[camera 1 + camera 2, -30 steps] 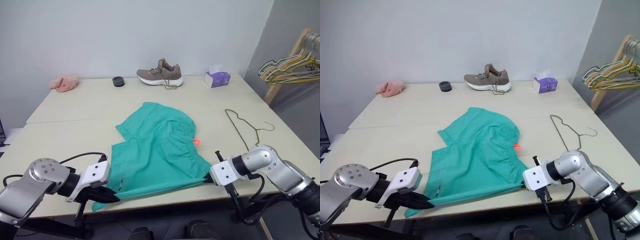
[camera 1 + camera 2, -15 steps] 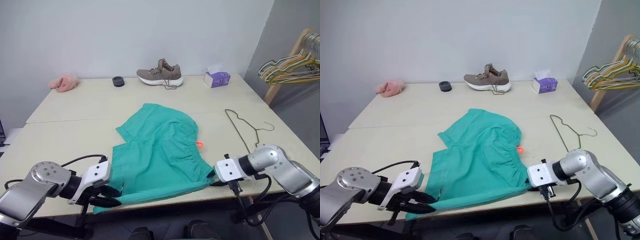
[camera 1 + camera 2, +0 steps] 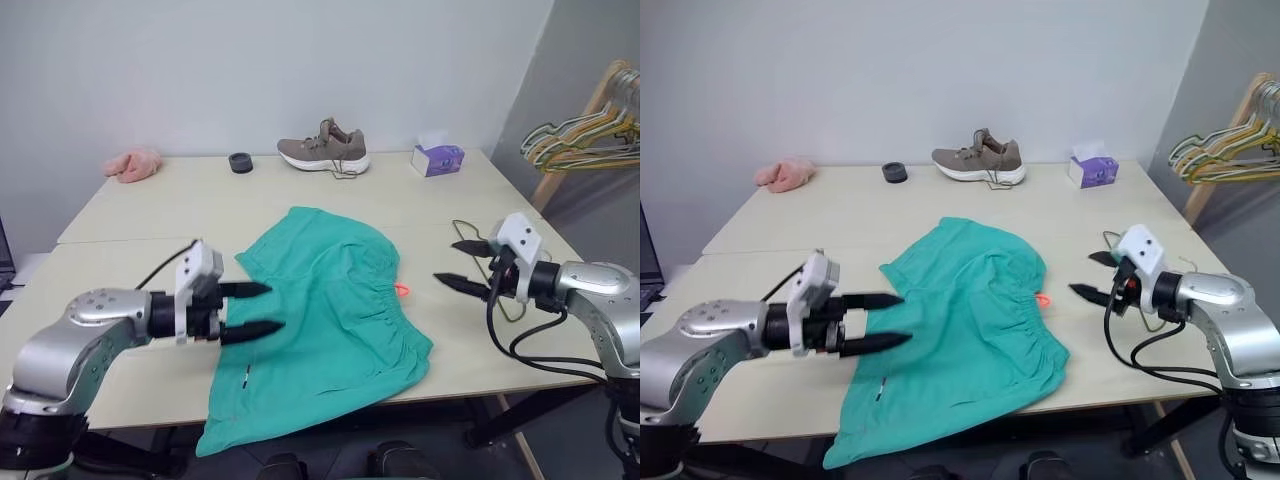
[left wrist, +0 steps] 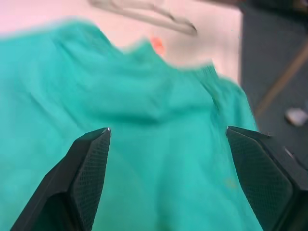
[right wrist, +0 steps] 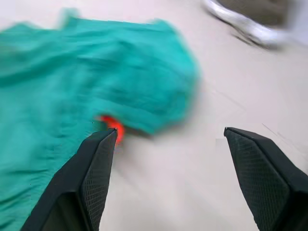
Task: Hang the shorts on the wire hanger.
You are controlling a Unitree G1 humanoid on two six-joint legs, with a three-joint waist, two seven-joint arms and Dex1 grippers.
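The teal-green shorts [image 3: 325, 310] lie spread and rumpled on the table, their near corner drooping over the front edge; an orange tag [image 3: 401, 290] sticks out at their right side. My left gripper [image 3: 272, 307] hovers open over the shorts' left part with nothing between its fingers. My right gripper [image 3: 446, 261] is open and empty in the air just right of the shorts. The thin wire hanger [image 3: 458, 223] lies flat on the table behind the right gripper, mostly hidden by it. The left wrist view shows the shorts [image 4: 144, 144] [image 5: 72, 72] between open fingers.
Along the table's far edge sit a brown shoe [image 3: 323, 148], a purple tissue box [image 3: 437, 158], a black ring [image 3: 239, 161] and a pink cloth [image 3: 132, 163]. A wooden rack with several coloured hangers [image 3: 590, 130] stands off the table's right side.
Both grippers let go of the shorts' near edge, opened, and rose forward over the table. The shorts' freed edge dropped and now hangs over the table front.
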